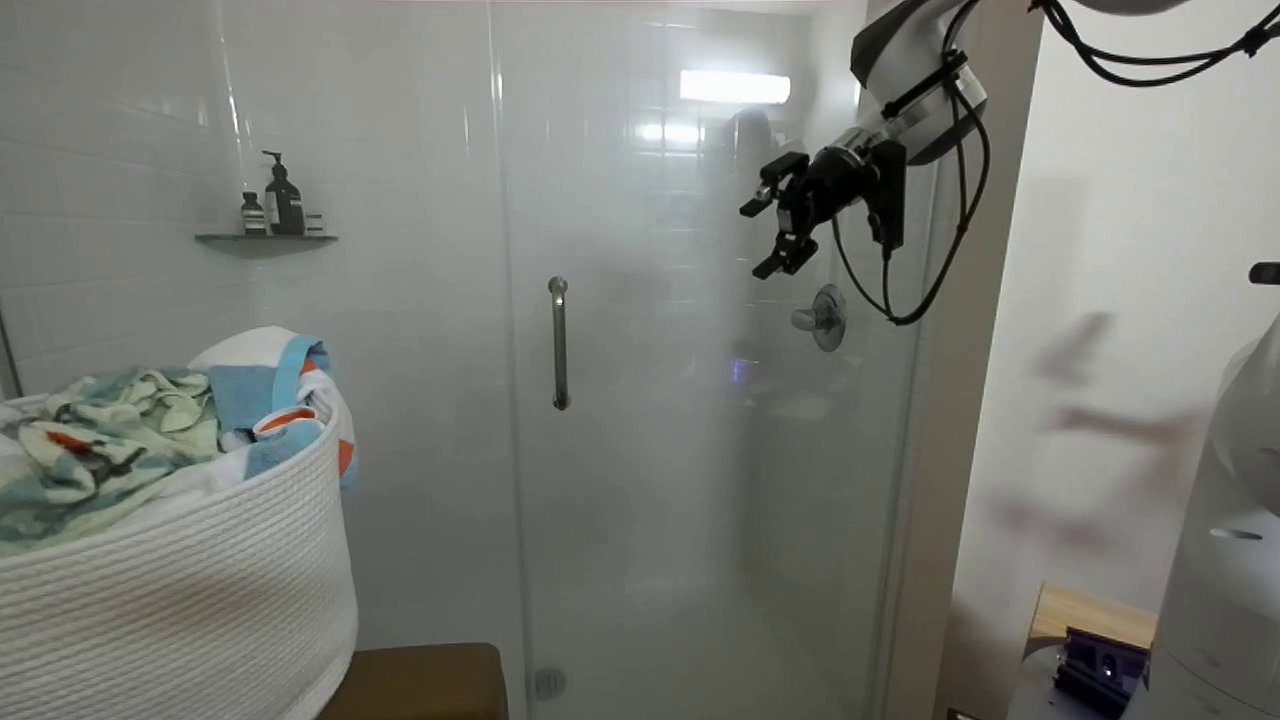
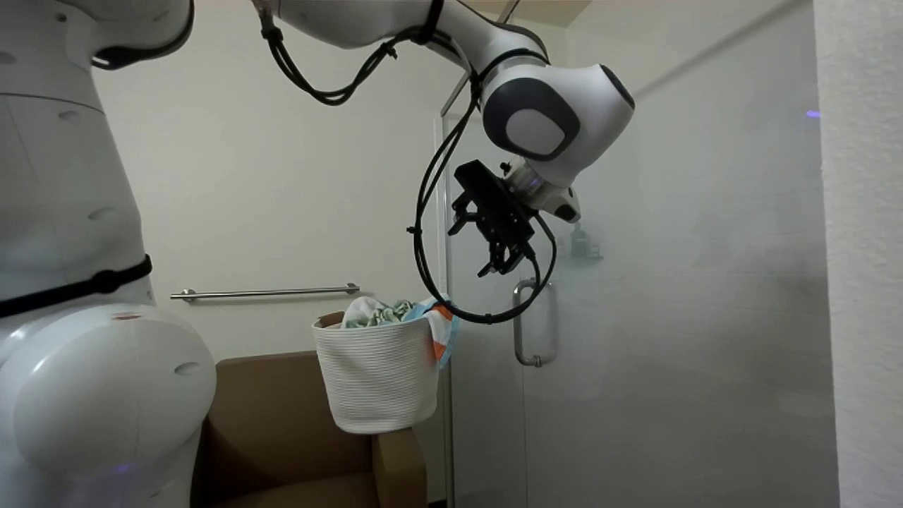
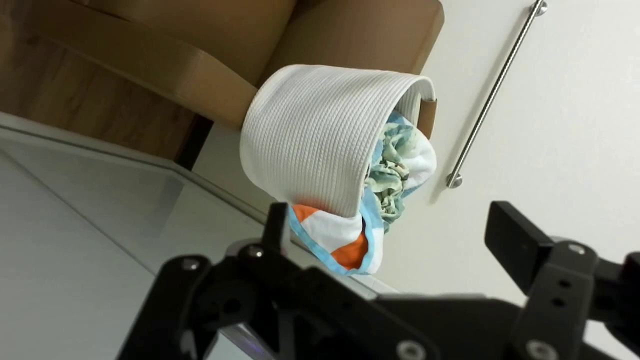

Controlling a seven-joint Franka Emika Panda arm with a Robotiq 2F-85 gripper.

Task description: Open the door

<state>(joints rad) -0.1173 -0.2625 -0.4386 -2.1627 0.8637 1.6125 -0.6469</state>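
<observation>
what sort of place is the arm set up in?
Most likely a bathroom, perhaps in a home. It shows in the glass shower door, the round shower control visible through it, and the corner shelf holding a dark pump bottle.

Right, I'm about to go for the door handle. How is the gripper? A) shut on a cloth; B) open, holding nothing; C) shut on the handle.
B: in the wrist view the gripper has its jaws wide apart with nothing gripped, and in an exterior view it hangs clear of the door handle.
</observation>
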